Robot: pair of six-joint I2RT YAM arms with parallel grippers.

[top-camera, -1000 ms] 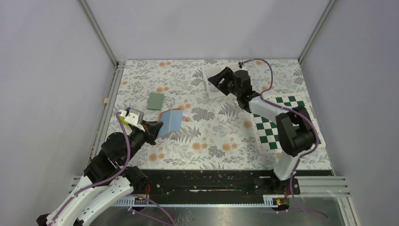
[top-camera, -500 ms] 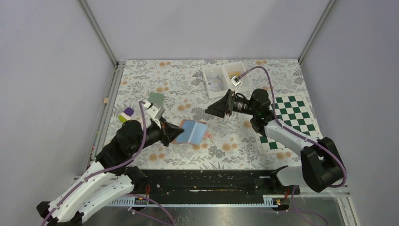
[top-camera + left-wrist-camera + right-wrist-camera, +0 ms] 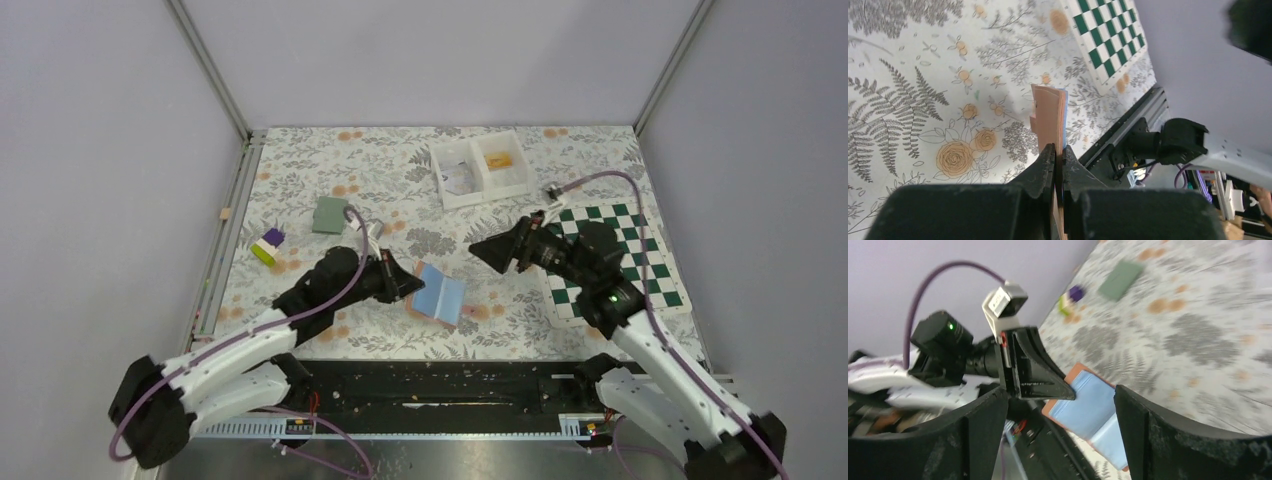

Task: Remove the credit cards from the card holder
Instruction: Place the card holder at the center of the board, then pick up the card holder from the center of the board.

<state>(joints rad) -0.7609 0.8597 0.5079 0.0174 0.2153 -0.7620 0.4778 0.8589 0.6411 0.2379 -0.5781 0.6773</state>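
- Card holder [image 3: 442, 296]: pinched by its near edge between the left fingers [image 3: 404, 287], which are closed down narrow on it.
- It lies open. Its long axis runs straight out from those fingertips towards the right fingers [image 3: 492, 250].
- Left wrist view: holder [image 3: 1050, 120] seen edge-on and standing on edge, tan cover on one face, blue lining on the other. Left fingers [image 3: 1042, 167] clamp its lower end.
- Cannot tell whether its far edge touches the counter [image 3: 400, 170].
- Right fingers [image 3: 982, 437] spread wide with nothing between them. They face the holder [image 3: 1087, 412] from just beyond its free end, apart from it.
- Holder is a thin booklet, smooth tan-brown outside, with light-blue panels showing upward from above.
- Grey-green card [image 3: 330, 214]: flat matte rectangle on the counter, beyond and behind the left fingers.
- Purple and lime pair [image 3: 268, 244]: small, lying touching, farther out on the same side.
- Counter has a floral print cloth of grey ferns and orange blooms.
- White two-compartment tray [image 3: 487, 196] sits beyond the right fingers.
- Green-and-white chessboard mat [image 3: 622, 214] lies under the right arm.
- Plain lilac-grey walls [image 3: 100, 150], aluminium frame rails.
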